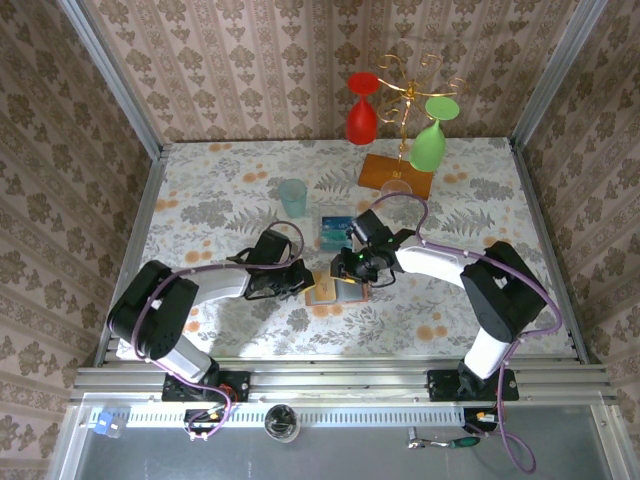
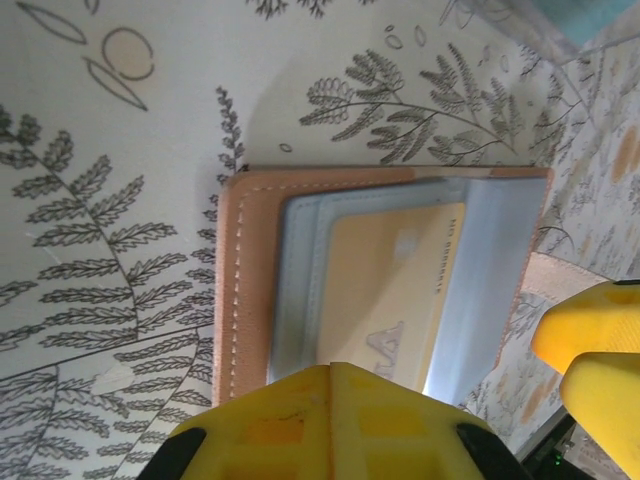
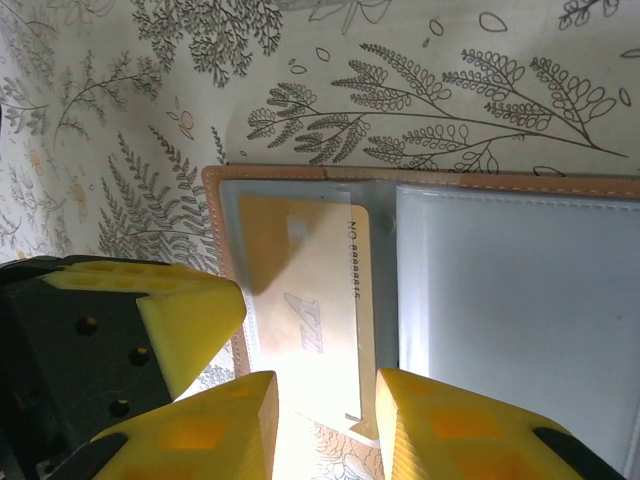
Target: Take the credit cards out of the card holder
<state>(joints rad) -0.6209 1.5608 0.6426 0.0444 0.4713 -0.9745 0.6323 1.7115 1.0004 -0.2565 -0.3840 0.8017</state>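
Card holder (image 3: 500,290) spread open flat on the table (image 1: 220,190), pockets up. Right gripper (image 3: 325,400) tipped down over it, fingers partly apart, astride one end of a tan card (image 3: 310,290) sitting in a pocket. Left gripper (image 2: 330,400) closed at the holder's edge just beside; whether pinching anything, cannot tell. Both forearms low, angled inward. Farther back: loose blue cards (image 1: 337,232), tumbler (image 1: 292,197), glass rack (image 1: 400,170).

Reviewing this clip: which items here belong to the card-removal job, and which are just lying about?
Job: card holder, open; tan card in its pocket; blue-teal cards lying beyond it.
Lying about: teal tumbler; glass rack, with a red glass and a green glass.
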